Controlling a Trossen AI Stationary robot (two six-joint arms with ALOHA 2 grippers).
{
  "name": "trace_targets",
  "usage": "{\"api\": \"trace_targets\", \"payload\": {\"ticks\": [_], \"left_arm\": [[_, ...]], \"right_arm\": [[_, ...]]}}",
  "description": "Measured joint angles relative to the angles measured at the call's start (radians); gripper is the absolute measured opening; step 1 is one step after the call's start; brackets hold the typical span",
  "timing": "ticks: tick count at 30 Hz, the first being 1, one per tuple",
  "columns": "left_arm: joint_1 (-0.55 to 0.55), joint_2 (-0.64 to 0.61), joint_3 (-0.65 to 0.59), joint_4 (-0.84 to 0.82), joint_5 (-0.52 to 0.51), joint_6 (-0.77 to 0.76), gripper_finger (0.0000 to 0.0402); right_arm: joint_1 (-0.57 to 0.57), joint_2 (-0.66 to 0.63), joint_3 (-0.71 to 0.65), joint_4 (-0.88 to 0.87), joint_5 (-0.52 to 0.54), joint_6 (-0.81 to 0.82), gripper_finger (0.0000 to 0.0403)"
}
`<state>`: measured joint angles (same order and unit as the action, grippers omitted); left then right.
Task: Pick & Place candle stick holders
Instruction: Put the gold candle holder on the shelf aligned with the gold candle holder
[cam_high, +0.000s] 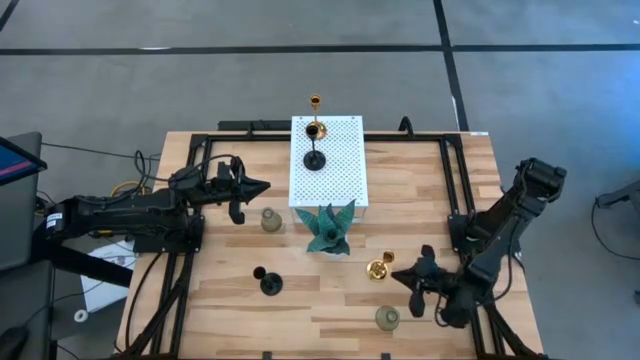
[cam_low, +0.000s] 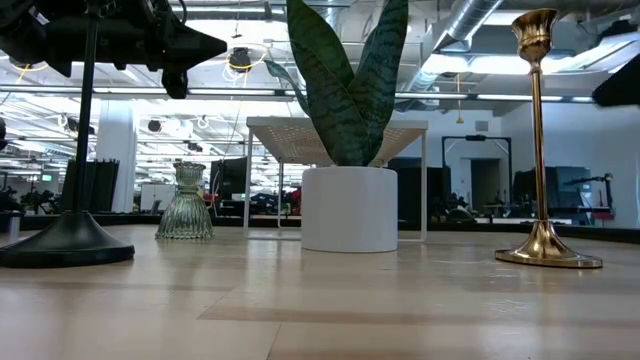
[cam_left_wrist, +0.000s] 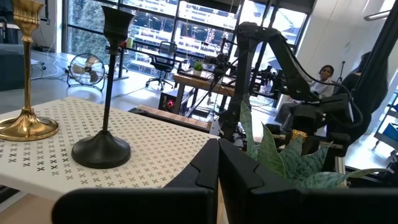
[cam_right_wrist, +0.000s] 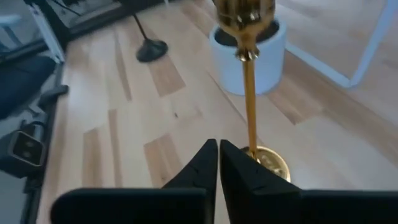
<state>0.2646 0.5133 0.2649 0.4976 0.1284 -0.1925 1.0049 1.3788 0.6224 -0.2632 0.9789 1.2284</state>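
Note:
On the raised white perforated platform at the far middle stand a gold candle stick holder and a black one. On the wooden table stand another gold holder, another black one and two grey-green glassy ones. My right gripper is shut. It slants down just beside the table's gold holder, about level with its cup. My left gripper is shut and hovers left of the platform, holding nothing.
A teal spiky plant in a white pot stands mid-table between the two arms. Black frame rails run along the table's left and right sides. A person sits in the room beyond the table.

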Motion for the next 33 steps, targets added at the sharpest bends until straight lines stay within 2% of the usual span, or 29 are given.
{"api": "trace_targets", "payload": {"ticks": [5,14,18,21,25,28,33], "left_arm": [[0.000,0.000,0.000,0.000,0.000,0.000,0.0008],[0.000,0.000,0.000,0.000,0.000,0.000,0.0008],[0.000,0.000,0.000,0.000,0.000,0.000,0.0008],[0.000,0.000,0.000,0.000,0.000,0.000,0.0008],[0.000,0.000,0.000,0.000,0.000,0.000,0.0008],[0.000,0.000,0.000,0.000,0.000,0.000,0.0008],[0.000,0.000,0.000,0.000,0.000,0.000,0.0008]], "right_arm": [[-0.066,0.000,0.000,0.019,-0.081,-0.063,0.0075],[-0.115,0.000,0.000,0.032,-0.090,-0.080,0.0218],[-0.149,0.000,0.000,0.049,-0.091,-0.079,0.0248],[-0.176,0.000,0.000,0.064,-0.090,-0.079,0.0242],[-0.203,0.000,0.000,0.066,-0.090,-0.083,0.0207],[-0.210,0.000,0.000,0.066,-0.091,-0.084,0.0164],[-0.207,0.000,0.001,0.069,-0.091,-0.084,0.0065]]}}
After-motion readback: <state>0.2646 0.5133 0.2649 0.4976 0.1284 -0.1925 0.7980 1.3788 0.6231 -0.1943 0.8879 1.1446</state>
